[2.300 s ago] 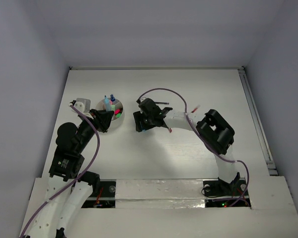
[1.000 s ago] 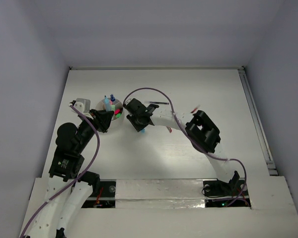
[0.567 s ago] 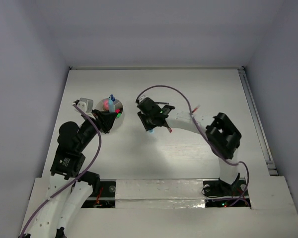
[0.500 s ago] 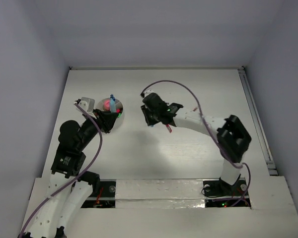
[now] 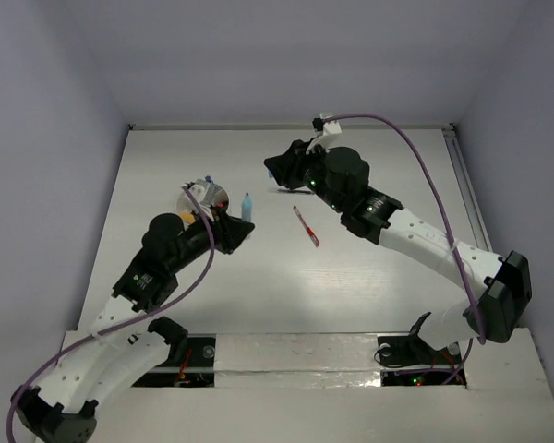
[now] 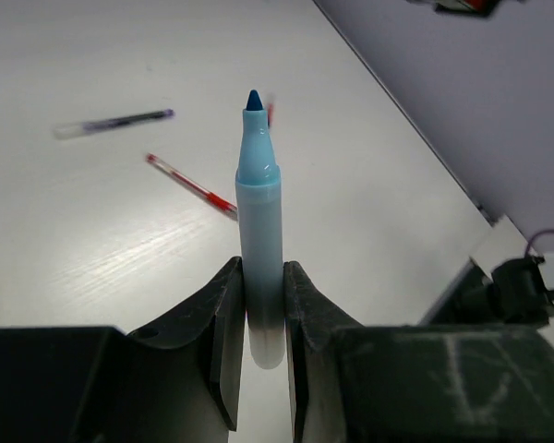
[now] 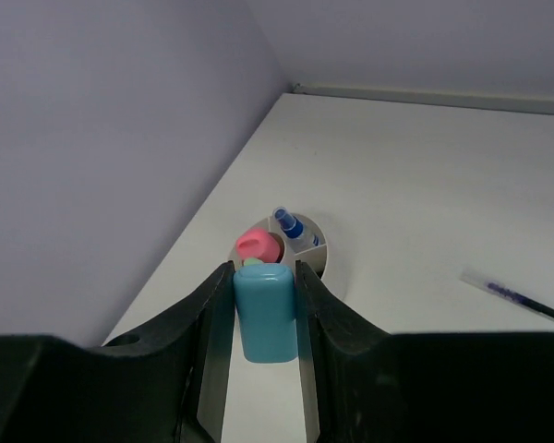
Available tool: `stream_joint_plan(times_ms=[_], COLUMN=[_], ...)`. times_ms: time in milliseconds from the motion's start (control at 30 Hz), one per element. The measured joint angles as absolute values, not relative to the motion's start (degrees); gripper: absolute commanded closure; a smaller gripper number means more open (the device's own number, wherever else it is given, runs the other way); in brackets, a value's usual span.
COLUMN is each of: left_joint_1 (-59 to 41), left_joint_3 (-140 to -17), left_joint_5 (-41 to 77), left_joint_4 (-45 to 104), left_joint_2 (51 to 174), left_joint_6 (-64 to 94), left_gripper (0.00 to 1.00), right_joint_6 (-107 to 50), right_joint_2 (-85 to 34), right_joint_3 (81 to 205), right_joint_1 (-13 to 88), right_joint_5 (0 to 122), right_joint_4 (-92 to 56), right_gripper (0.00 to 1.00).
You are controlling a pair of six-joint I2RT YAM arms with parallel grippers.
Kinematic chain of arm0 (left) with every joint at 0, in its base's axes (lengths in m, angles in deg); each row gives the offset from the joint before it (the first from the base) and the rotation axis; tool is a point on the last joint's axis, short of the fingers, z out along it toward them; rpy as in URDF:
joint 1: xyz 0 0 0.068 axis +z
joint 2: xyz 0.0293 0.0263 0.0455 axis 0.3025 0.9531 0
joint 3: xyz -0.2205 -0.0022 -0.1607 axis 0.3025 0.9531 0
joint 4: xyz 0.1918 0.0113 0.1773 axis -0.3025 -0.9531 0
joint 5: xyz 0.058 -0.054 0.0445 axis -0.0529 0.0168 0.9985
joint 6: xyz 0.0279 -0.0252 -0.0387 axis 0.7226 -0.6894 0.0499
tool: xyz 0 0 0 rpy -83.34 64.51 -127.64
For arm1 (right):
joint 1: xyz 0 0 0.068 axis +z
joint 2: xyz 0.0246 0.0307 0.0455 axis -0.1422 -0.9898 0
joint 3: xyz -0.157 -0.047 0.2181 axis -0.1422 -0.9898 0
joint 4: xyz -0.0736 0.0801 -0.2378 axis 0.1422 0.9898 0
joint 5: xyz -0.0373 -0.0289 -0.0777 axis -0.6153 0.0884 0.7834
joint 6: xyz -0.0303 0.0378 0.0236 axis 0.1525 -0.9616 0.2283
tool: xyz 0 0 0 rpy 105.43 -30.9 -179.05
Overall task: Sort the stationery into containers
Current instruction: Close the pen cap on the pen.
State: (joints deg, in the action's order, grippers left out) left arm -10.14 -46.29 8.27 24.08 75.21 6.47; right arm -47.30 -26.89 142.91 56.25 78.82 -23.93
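While both claws are loaded, the cup [image 7: 325,251] stands on the left part of the table [image 5: 379,277], toward its far side. It holds a pink marker [image 7: 258,245] and a blue-white marker [image 7: 291,227], which seem to be parted by a wall inside the cup.

A light-blue marker [image 6: 259,221] is clenched near its blunt end in the left claw [image 6: 259,277], with its dark-blue tip pointing away from the claw. Seen from above, this marker lies just to the right of the cup.

A light-blue marker cap is grasped between the fingers of the right claw [image 7: 263,273], which hangs over the far middle of the table, to the right of the cup (in the right wrist view the cup shows just beyond the cap).

Three pens lie flat on the table, apart from the cup. A red pen [image 5: 306,226] lies slanted near the middle, another red one lies under the right arm, and a thin dark pen [image 6: 115,122] lies farther back, close to the right claw.

Both arms rise from the near edge of the table. The left arm bends toward the cup, and the right arm sweeps in a long arc from the right side.
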Motion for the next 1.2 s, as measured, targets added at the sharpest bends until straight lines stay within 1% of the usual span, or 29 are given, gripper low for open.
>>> stream_joint_plan(times_ms=[67,133,267,567,1200], left_joint_1=[-15.7,-19.1,-21.1,-22.9,-23.2], left_joint_3=[-46.0,-45.2,-43.4,-41.8,-41.8], left_joint_5=[10.9,13.2,16.8,20.8,21.8], left_joint_4=[25.4,26.7,30.2,35.7,39.6], left_joint_2=[76.3,77.5,79.8,83.5,85.0], left_joint_6=[5.3,4.3,2.6,2.0,2.0], left_gripper=[1.00,1.00,1.00,1.00,1.00], right_joint_6=[-47.8,-48.2,-48.7,-49.0,-52.0], right_joint_2=[-26.8,-26.5,-25.6,-22.2,-24.7], right_joint_3=[142.1,140.8,138.6,137.0,136.9], right_joint_1=[56.2,56.2,56.2,56.2,56.2], right_joint_5=[78.4,77.9,77.6,77.8,72.2], right_joint_4=[-25.2,-26.1,-26.4,-28.0,-31.6], right_gripper=[1.00,1.00,1.00,1.00,1.00])
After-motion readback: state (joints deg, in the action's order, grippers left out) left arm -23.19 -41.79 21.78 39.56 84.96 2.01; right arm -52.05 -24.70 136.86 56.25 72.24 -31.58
